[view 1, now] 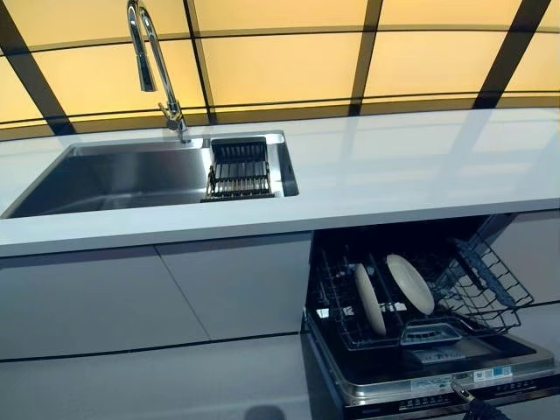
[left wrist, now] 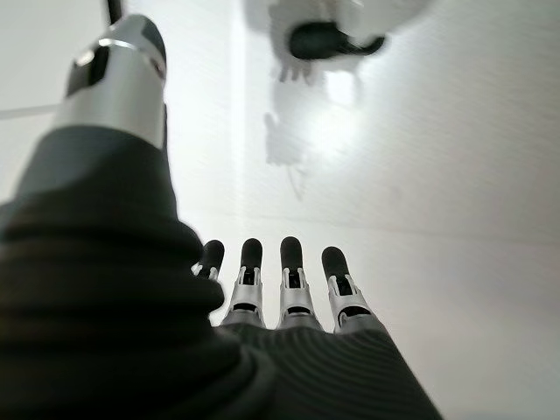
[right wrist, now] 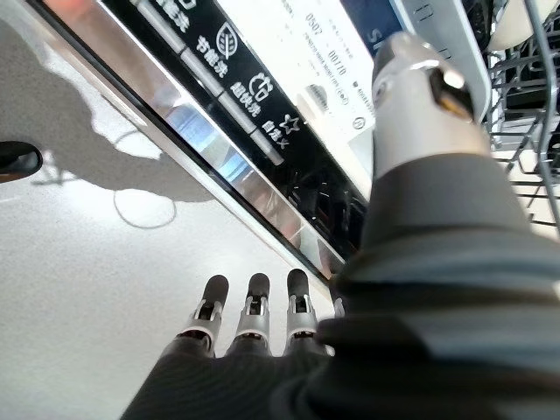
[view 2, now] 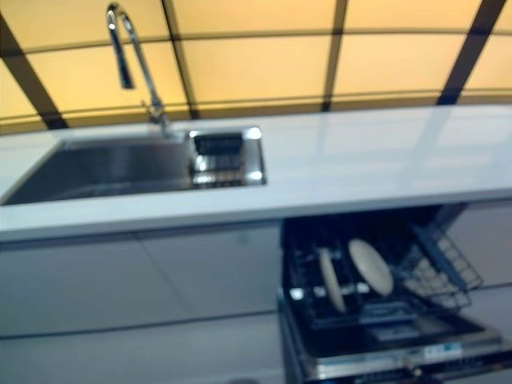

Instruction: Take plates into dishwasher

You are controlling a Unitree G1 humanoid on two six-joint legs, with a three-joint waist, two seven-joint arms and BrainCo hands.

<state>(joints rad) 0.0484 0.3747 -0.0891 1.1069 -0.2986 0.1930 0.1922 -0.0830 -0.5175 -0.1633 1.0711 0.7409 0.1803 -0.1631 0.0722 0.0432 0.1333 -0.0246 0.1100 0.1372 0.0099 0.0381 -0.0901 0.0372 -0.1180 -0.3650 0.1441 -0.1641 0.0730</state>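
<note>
2 plates (view 1: 389, 293) are seated in the dishwasher rack (view 1: 490, 297). Both the left hand (left wrist: 280, 289) and right hand (right wrist: 254, 315) are relaxed, empty. Door edge (right wrist: 262, 166) could be struck by right hand.

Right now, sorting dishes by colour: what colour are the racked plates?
White plates; clearest in the left eye view.

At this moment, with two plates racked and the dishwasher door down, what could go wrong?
1. The right hand hangs open right beside the dishwasher door control strip; a swing could bump it.
2. The two plates stand tilted in the lower rack; a jolt might tip them together.
3. The folding wire shelf juts out at the right, where an arm could snag. The left hand is open, over bare floor.
</note>
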